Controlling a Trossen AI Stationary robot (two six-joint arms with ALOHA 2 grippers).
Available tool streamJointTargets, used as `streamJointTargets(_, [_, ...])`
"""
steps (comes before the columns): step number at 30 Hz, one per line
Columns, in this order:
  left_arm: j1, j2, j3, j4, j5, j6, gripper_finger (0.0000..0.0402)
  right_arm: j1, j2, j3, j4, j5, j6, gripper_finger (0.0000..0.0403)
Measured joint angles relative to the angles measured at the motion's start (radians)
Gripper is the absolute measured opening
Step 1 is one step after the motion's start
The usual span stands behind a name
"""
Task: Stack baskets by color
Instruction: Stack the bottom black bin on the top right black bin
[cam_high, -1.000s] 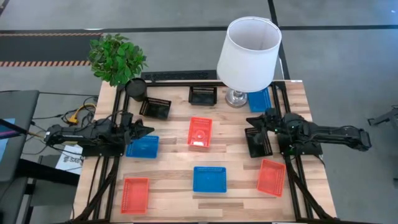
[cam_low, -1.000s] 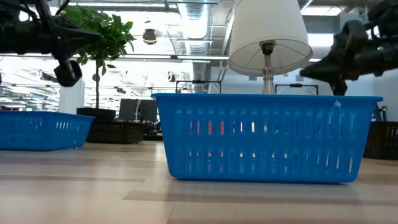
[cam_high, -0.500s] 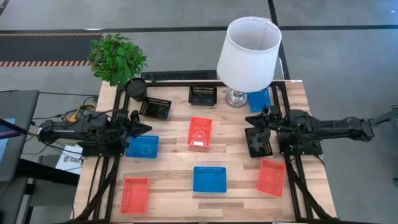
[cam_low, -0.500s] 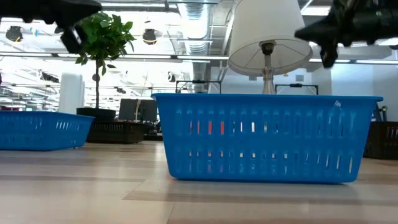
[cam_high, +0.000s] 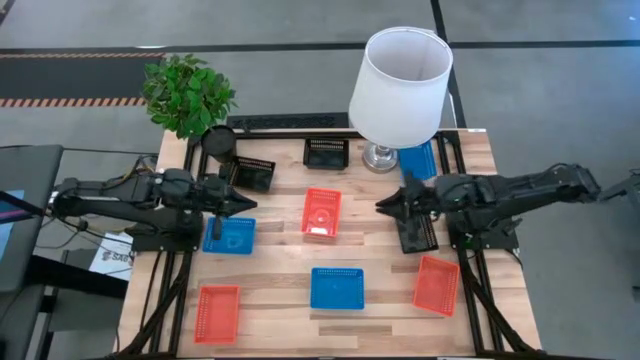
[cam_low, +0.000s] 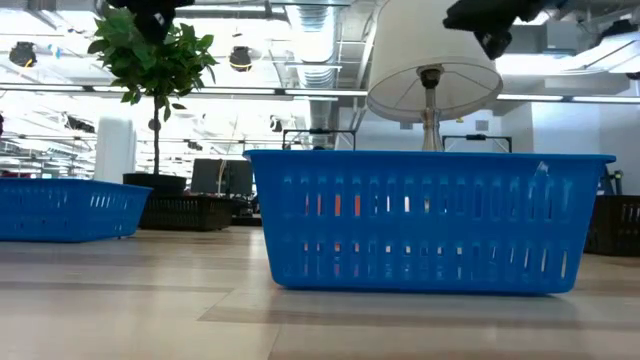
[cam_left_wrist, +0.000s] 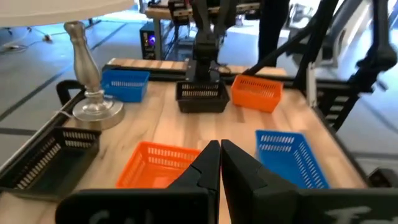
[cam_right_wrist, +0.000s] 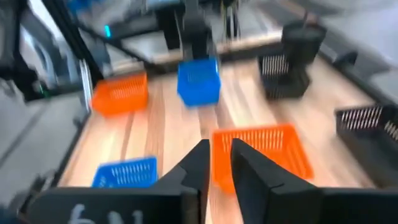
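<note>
Overhead layout of a light wooden plank worktop (cam_high: 280, 290) carrying nine small mesh-walled plastic baskets, none stacked.

At centre: red-orange rectangular basket (cam_high: 321, 213). Toward 6 o'clock: blue rectangular basket (cam_high: 336, 288), filling the foreground of the low view (cam_low: 430, 222). Toward 7 o'clock: second red-orange basket (cam_high: 217, 311). Toward 4 o'clock: third red-orange basket (cam_high: 436, 284), slightly skewed. Toward 9 o'clock: second blue basket (cam_high: 229, 235). Toward 3 o'clock: black rectangular basket (cam_high: 416, 229). Toward 12 o'clock: second black basket (cam_high: 326, 152). Toward 11 o'clock: third black basket (cam_high: 251, 173), beside a round black plant pot (cam_high: 219, 141) holding a green leafy plant (cam_high: 187, 93). Toward 1 o'clock: third blue basket (cam_high: 417, 161), partly hidden under the white shade of a silver-based table lamp (cam_high: 400, 83).

Left gripper (cam_high: 247, 204): raised above the worktop between the 11 o'clock black basket and the 9 o'clock blue basket, pointing toward centre; fingers (cam_left_wrist: 205, 167) pressed together, holding nothing.

Right gripper (cam_high: 383, 205): raised above bare wood between the central red-orange basket and the 3 o'clock black basket, pointing toward centre; fingers (cam_right_wrist: 196, 163) narrowly parted with a slim gap, holding nothing.
</note>
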Motion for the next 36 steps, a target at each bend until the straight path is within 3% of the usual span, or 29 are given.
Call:
streamJointTargets(3, [0.0,0.039,0.014,-0.011,-0.032,0.014,0.0015,-0.001,0.096,0.107,-0.175,0.001,0.067,0.0121])
streamJointTargets(8, [0.0,0.09,0.019,-0.106,-0.081,-0.001,0.0064,-0.05,0.224,0.235,-0.568,0.001,0.399,0.0173])
streamJointTargets(12, [0.0,0.124,0.019,-0.16,-0.107,-0.056,0.0117,-0.101,0.29,0.249,-0.886,0.0,0.592,0.0226])
streamJointTargets(15, [0.0,0.146,0.019,-0.164,-0.124,-0.091,0.0159,-0.131,0.308,0.219,-0.988,-0.007,0.692,0.0258])
streamJointTargets(24, [0.0,0.188,0.019,-0.177,-0.123,-0.137,0.0239,-0.205,0.293,0.085,-1.012,-0.098,0.854,0.0276])
streamJointTargets(36, [0.0,0.192,0.019,-0.178,-0.124,-0.13,0.0245,-0.251,0.294,-0.096,-0.869,-0.155,0.857,0.0276])
